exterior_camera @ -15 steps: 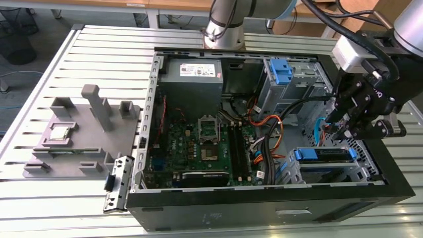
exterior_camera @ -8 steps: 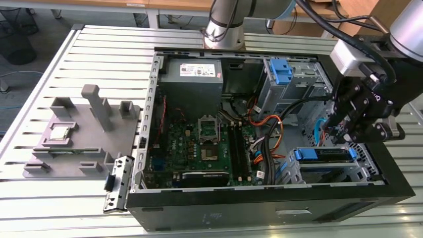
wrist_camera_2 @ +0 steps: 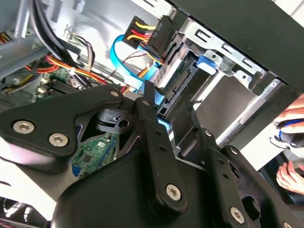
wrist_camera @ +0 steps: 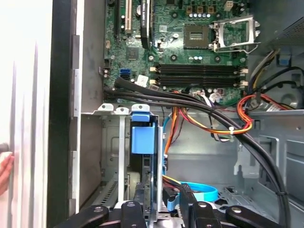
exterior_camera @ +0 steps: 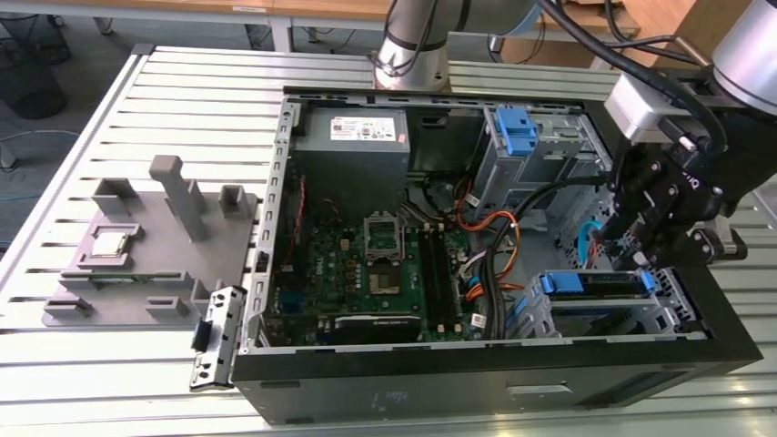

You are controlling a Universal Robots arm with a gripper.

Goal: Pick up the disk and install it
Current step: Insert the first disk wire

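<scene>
One disk (exterior_camera: 595, 285) is the business here. It stands on edge in the metal drive cage (exterior_camera: 680, 311) at the near corner of the computer case (exterior_camera: 486, 384), on the exterior view's right. A blue carrier tab (wrist_camera: 142, 133) caps one end. The other end, with its bare connector strip (wrist_camera_2: 183, 78), shows in the second wrist view.

I'd judge the disk a dense, stiff little slab, heavy for its size. Its smooth metal faces could slip, and its circuit board and connector want no knocks. The blue rails along its edges, or the two flat faces, look the safest places to hold, well away from the connector.

The gripper (exterior_camera: 650, 259) hangs over the end away from the tab, pointing down into the cage. Its setting is narrow: in both wrist views the fingers (wrist_camera_2: 149, 109) stand either side of the disk's thin edge. They aren't closed on it, so I take the gripper to be not yet holding the disk. The arm (exterior_camera: 413, 41) rises from the far side of the slatted table (exterior_camera: 182, 82) and bends over the case.

Just beside the cage, a light-blue flat cable (wrist_camera: 202, 191) and a bundle of coloured wires (wrist_camera: 209, 126) lie loose. Toward the exterior view's left lies the green board (exterior_camera: 364, 264). At the far wall sit a grey power box (exterior_camera: 352, 132) and a lone blue bracket (exterior_camera: 516, 132).
</scene>
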